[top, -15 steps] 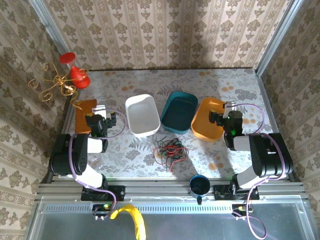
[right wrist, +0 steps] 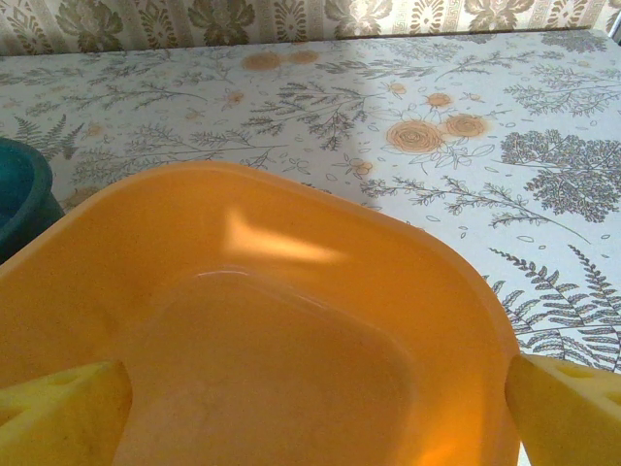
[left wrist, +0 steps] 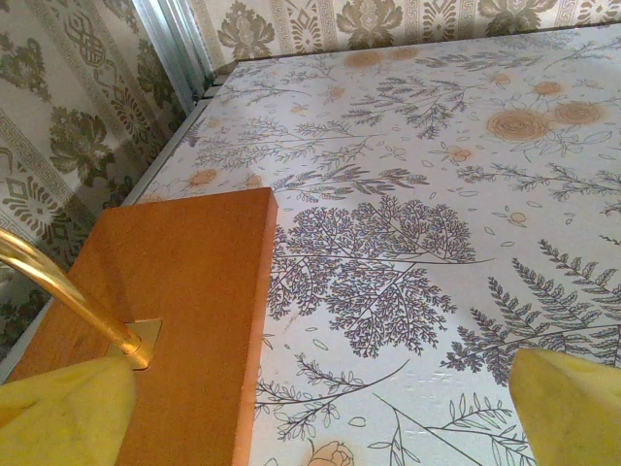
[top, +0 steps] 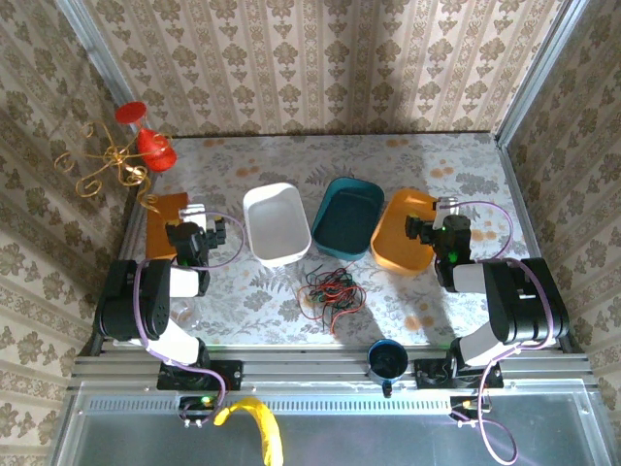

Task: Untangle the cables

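The cables (top: 330, 290) lie in one tangled heap of thin red, black and green wires on the table, near the front edge between the two arms. My left gripper (top: 199, 231) is folded back at the left, well away from the heap, and it stands open over the patterned tabletop (left wrist: 326, 427) with nothing between its yellow fingertips (left wrist: 63, 417). My right gripper (top: 441, 225) is at the right, open above the orange tub (right wrist: 291, 340), its yellow fingertips (right wrist: 568, 413) wide apart and empty.
A white tub (top: 277, 223), a teal tub (top: 347, 217) and the orange tub (top: 403, 233) stand in a row behind the cables. An orange wooden base (left wrist: 165, 311) with a gold wire stand (top: 112, 165) sits at the left wall. A dark cup (top: 386, 360) stands at the front rail.
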Controlling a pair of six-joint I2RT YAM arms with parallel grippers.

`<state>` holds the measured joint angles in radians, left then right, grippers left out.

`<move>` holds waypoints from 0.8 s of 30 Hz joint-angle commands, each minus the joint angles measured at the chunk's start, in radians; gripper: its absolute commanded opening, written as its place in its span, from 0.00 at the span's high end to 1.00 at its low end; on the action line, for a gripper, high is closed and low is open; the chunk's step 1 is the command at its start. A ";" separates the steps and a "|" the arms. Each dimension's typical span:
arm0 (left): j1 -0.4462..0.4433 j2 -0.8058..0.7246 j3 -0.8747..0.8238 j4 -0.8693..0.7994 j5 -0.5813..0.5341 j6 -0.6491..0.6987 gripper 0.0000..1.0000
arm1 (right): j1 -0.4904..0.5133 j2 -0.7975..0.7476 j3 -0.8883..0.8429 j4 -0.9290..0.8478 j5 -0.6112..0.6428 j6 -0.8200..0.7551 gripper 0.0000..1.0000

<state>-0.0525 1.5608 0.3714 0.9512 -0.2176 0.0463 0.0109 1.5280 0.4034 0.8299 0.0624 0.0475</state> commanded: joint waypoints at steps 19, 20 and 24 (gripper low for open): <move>0.002 -0.093 0.106 -0.243 0.045 0.008 0.00 | -0.012 -0.017 0.022 -0.021 -0.031 -0.005 0.00; 0.001 -0.135 0.187 -0.433 0.016 -0.025 0.00 | -0.010 -0.058 0.050 -0.112 -0.007 0.001 0.00; -0.048 -0.199 0.376 -0.842 -0.184 -0.109 0.00 | 0.016 -0.226 0.316 -0.744 0.128 0.036 0.00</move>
<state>-0.0639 1.4300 0.6586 0.4252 -0.2649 -0.0051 0.0105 1.4151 0.5652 0.4496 0.0826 0.0570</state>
